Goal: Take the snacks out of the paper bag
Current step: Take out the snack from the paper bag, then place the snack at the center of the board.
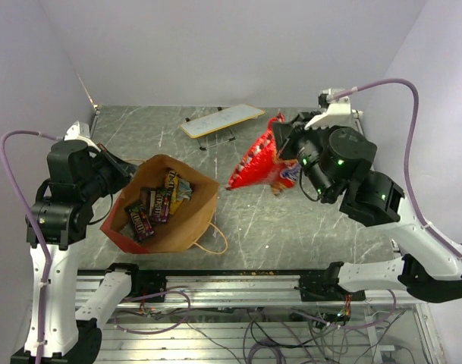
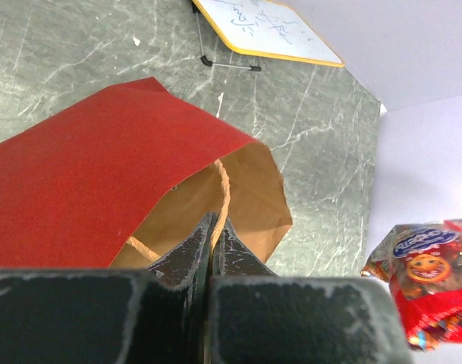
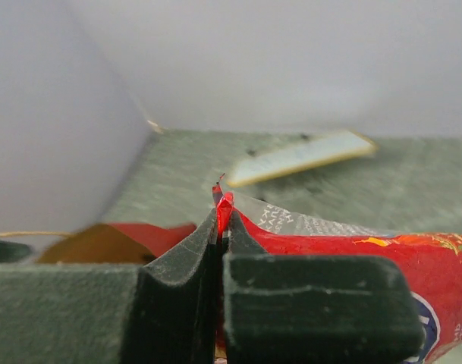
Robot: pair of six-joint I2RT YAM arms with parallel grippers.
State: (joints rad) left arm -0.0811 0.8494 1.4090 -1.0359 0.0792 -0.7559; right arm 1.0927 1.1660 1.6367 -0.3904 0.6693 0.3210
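The paper bag point(image 1: 187, 220), red outside and brown inside, lies tilted at the left with its mouth open upward. Several small candy packets point(image 1: 156, 205) lie inside it. My left gripper point(image 1: 129, 168) is shut on the bag's tan string handle at the rim; in the left wrist view the gripper point(image 2: 215, 221) pinches the string over the brown inside of the bag point(image 2: 86, 174). My right gripper point(image 1: 281, 138) is shut on the top corner of the red chip bag point(image 1: 259, 163) and holds it hanging outside the paper bag, right of it. The right wrist view shows that gripper point(image 3: 223, 214) pinching the chip bag point(image 3: 352, 246).
A flat white board point(image 1: 221, 120) on thin legs stands at the back centre, close behind the chip bag. The paper bag's other string handle point(image 1: 213, 241) lies loose on the table toward the front edge. Walls close in on the left, back and right.
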